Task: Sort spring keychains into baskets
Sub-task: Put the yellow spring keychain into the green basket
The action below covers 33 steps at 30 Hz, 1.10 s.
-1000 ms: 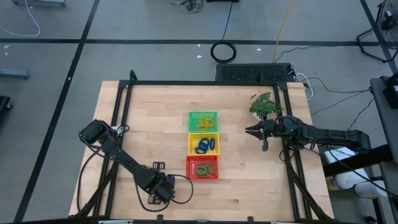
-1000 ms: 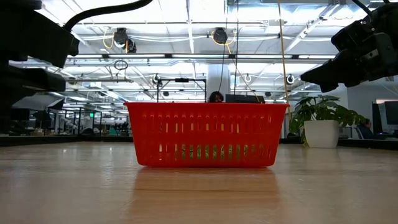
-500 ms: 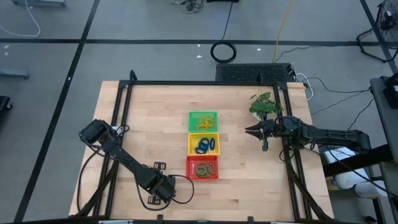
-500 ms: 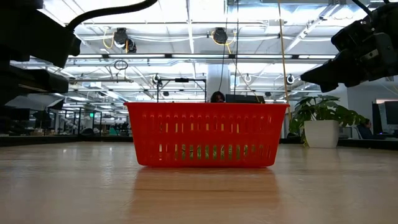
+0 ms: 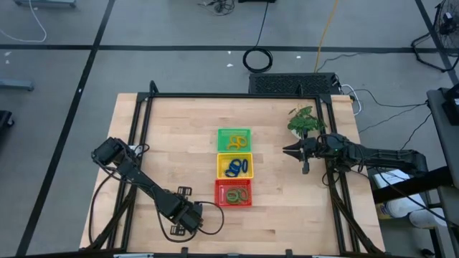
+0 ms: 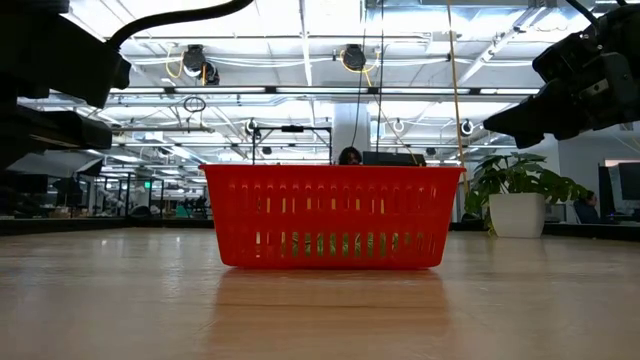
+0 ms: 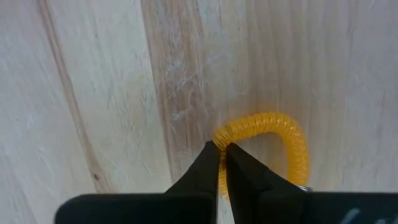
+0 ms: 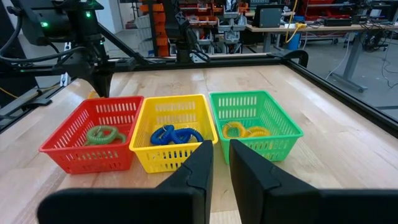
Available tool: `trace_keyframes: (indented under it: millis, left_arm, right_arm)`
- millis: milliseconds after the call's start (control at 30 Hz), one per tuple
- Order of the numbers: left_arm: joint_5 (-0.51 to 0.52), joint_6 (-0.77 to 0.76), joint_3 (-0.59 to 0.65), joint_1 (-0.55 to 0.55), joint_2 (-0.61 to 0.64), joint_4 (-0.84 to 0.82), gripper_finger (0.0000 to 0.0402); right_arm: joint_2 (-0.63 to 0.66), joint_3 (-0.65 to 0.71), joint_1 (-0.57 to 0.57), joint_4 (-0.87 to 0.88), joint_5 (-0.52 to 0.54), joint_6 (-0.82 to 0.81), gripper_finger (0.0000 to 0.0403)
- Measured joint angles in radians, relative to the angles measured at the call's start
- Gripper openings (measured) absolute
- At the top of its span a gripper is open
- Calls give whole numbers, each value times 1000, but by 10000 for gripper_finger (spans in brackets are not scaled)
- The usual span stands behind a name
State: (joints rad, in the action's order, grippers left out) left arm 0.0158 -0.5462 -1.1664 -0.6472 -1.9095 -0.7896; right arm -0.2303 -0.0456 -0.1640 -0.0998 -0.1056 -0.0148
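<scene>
- Three small square plastic mesh baskets in a row mid-table, touching: green basket (image 5: 234, 140) farthest from the front edge, yellow basket (image 5: 234, 165) in the middle, red basket (image 5: 234, 193) nearest.
- Contents: orange-yellow coiled keychains (image 8: 245, 130) in green, blue coiled keychains (image 8: 172, 134) in yellow, green coiled keychains (image 8: 104, 134) in red.
- Left gripper (image 7: 221, 149) down at the wooden table (image 5: 172, 136) near the front edge, left of the red basket; fingers pinched together on one loose orange-yellow coiled spring keychain (image 7: 287, 137) lying flat on the wood.
- Right gripper (image 8: 221, 146) hovers above the table, right of the baskets, aimed at them; fingers nearly together, slim gap, nothing between them.
- Small potted green plant (image 5: 304, 120) just behind the right gripper.
- Black cable coil (image 5: 257, 59) on the floor beyond the table.
- No readable labels, brands or writing anywhere.
</scene>
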Motion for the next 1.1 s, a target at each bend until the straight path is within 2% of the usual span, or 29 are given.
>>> trace_keyframes:
  millis: [233,533,767,933,1000,1100]
  left_arm:
    - [1,14,0,1,0,4,34]
    - [-17,15,0,14,0,10,14]
    - [-35,74,4,44,28,15,29]
    - [80,126,5,88,104,-13,15]
    - [83,148,3,103,141,-14,11]
    - [142,188,3,134,200,-13,16]
  right_arm:
    - [0,0,0,0,0,0,38]
    - [0,0,0,0,0,0,38]
    - [0,0,0,0,0,0,38]
    - [0,0,0,0,0,0,39]
    - [0,0,0,0,0,0,39]
    - [0,0,0,0,0,0,39]
